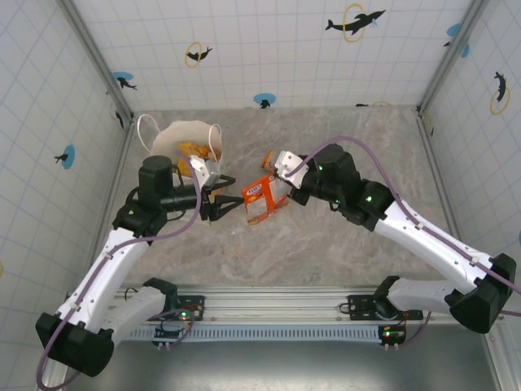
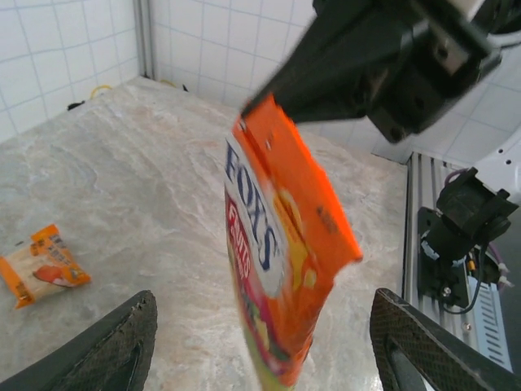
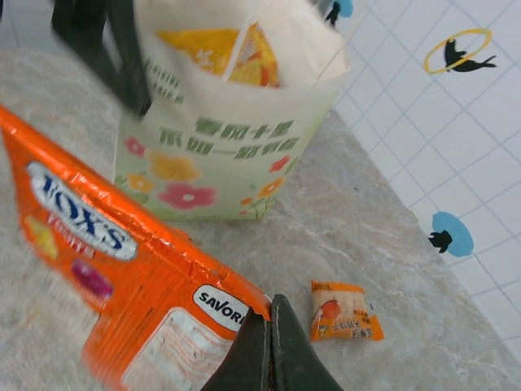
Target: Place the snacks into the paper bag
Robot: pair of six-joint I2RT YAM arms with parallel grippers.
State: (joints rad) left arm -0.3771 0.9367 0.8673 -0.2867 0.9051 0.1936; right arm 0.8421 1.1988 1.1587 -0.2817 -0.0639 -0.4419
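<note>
The right pincer (image 3: 271, 346) is clenched on one corner of the orange snack packet (image 3: 122, 269). The packet is held clear of the counter, near the paper bag (image 3: 228, 155). The left pincer (image 1: 236, 190) is released, with its jaws spread on either side of the packet and no contact visible. If the corner grip is let go before those jaws are closed, the packet is likely to be dropped short of the bag. The packet is glossy, creased foil with blue lettering.
</note>
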